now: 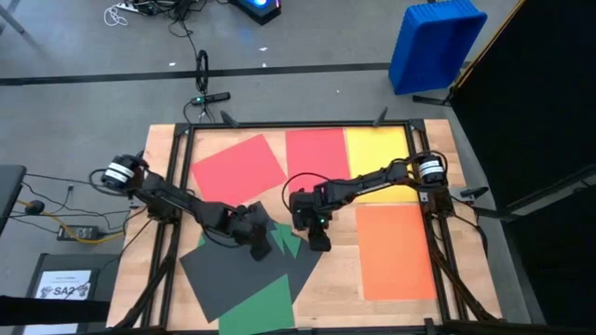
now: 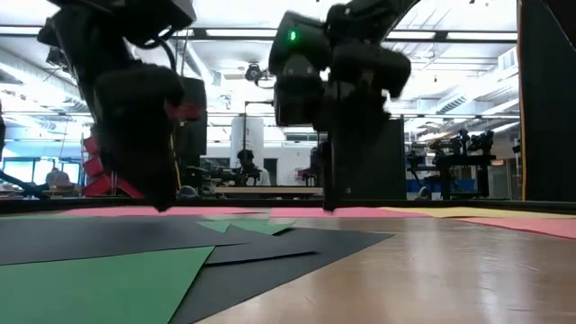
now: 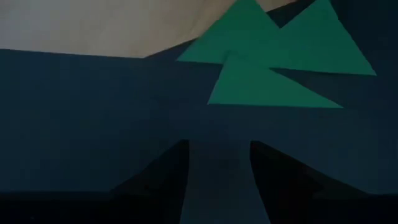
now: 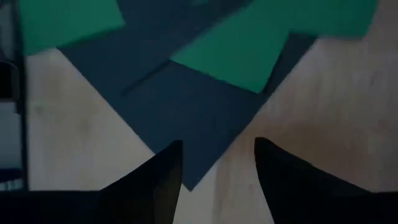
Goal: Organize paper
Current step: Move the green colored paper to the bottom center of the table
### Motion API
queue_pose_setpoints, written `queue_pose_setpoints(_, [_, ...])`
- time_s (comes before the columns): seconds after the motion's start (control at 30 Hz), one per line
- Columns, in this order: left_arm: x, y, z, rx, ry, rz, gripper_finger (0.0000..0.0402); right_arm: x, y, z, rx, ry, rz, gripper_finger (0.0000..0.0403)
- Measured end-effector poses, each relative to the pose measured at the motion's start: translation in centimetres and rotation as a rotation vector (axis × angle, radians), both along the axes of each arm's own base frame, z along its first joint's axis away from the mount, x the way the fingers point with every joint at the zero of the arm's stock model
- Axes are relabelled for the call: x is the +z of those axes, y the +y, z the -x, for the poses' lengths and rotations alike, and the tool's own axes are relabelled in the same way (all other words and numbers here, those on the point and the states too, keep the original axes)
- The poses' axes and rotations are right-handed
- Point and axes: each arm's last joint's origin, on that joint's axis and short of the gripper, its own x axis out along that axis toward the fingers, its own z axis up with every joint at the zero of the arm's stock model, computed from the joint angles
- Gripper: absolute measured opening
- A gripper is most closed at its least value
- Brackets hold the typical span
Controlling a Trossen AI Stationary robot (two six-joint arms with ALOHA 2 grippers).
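Both grippers hang low over the middle of the table (image 1: 396, 284), near the front of the sheet spread. Reaching in from the left rear corner, the left arm stretches diagonally toward the centre, and the left gripper (image 1: 260, 244) points down onto a dark grey sheet (image 1: 237, 274). Its wrist view shows its two fingers (image 3: 155, 174) parted with the grey paper filling the gap between them; nothing is pinched. Whether the tips actually touch the paper is hard to say from the low view, though they look very close to it. From the right rear corner the right arm comes in, elbow bent, and the right gripper (image 1: 319, 240) hangs tip-down just beside the grey sheet's right corner. Its fingers (image 4: 149, 180) also stand apart, with a grey corner (image 4: 193, 149) and bare wood between them, holding nothing.

Paper lies flat across the table: a red sheet (image 1: 238, 167) and a second red sheet (image 1: 318, 156) at the back, a yellow sheet (image 1: 380, 154) beside them, an orange sheet (image 1: 396, 249) on the right, a green sheet (image 1: 261, 307) at the front edge, and small green corners (image 1: 286, 239) peeking out between the two grippers.

A blue bin (image 1: 434, 45) stands on the floor beyond the table; its contents cannot be seen.
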Motion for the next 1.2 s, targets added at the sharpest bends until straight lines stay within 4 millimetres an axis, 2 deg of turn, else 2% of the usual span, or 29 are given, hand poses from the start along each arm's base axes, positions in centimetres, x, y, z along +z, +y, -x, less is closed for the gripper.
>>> queue_pose_setpoints(0.07, [-0.5,-0.2,-0.4,-0.001,-0.010,0.009,0.0156,0.6,-0.1,0.0,-0.011,-0.016,0.003,0.0172])
queue_pose_setpoints(0.23, [-1.0,-0.4,-1.0,-0.009,-0.035,0.013,0.0156,0.5,0.5,-0.3,-0.050,-0.039,-0.014,0.0169])
queue_pose_setpoints(0.63, [-1.0,-0.4,-0.9,-0.037,-0.028,-0.004,0.0156,-1.9,2.8,1.4,-0.298,-0.119,-0.225,0.0166])
queue_pose_setpoints(0.77, [-1.0,-0.4,-0.9,-0.038,-0.028,-0.005,0.0156,-2.3,3.3,1.7,-0.373,-0.108,-0.178,0.0167])
queue_pose_setpoints(1.03, [-1.0,-0.3,-1.0,-0.050,-0.033,-0.022,0.0156,-2.5,2.3,1.5,-0.533,-0.098,-0.144,0.0162])
queue_pose_setpoints(1.2, [-0.9,-0.3,-1.1,-0.042,-0.057,-0.035,0.0156,-2.7,1.7,1.4,-0.574,-0.080,-0.147,0.0162])
